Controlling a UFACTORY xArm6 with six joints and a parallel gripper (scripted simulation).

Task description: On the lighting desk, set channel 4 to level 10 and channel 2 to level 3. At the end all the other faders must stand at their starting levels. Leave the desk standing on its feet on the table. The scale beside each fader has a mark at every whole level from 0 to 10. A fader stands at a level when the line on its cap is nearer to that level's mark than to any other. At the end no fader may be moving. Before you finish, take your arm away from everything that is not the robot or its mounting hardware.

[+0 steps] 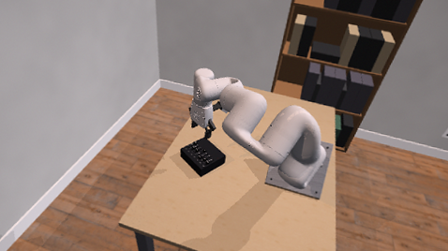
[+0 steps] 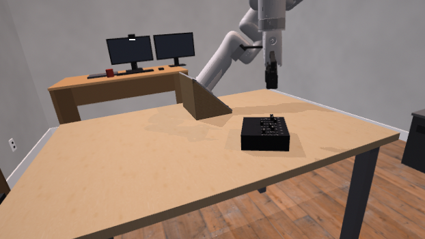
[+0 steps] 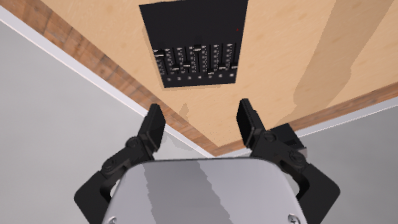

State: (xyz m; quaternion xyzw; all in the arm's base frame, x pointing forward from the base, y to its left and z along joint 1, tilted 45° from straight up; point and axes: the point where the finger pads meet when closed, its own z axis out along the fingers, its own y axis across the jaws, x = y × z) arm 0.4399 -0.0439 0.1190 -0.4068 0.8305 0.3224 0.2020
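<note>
The black lighting desk [image 1: 202, 156] stands on its feet on the wooden table near the left edge. It also shows in the exterior view [image 2: 265, 133] and in the wrist view [image 3: 196, 42]. Its row of several faders [image 3: 196, 62] stands at mixed heights; one cap [image 2: 272, 117] stands out at the far end of its slot. My gripper [image 3: 199, 110] [image 2: 271, 78] is open and empty. It hangs well above the desk's far edge, clear of the faders, as the top view [image 1: 207, 133] also shows.
The arm's grey base plate [image 1: 298, 174] sits at the table's right side. A bookshelf [image 1: 338, 51] stands behind the table. A second desk with two monitors [image 2: 150, 49] stands in the background. The table's left edge runs close by the lighting desk.
</note>
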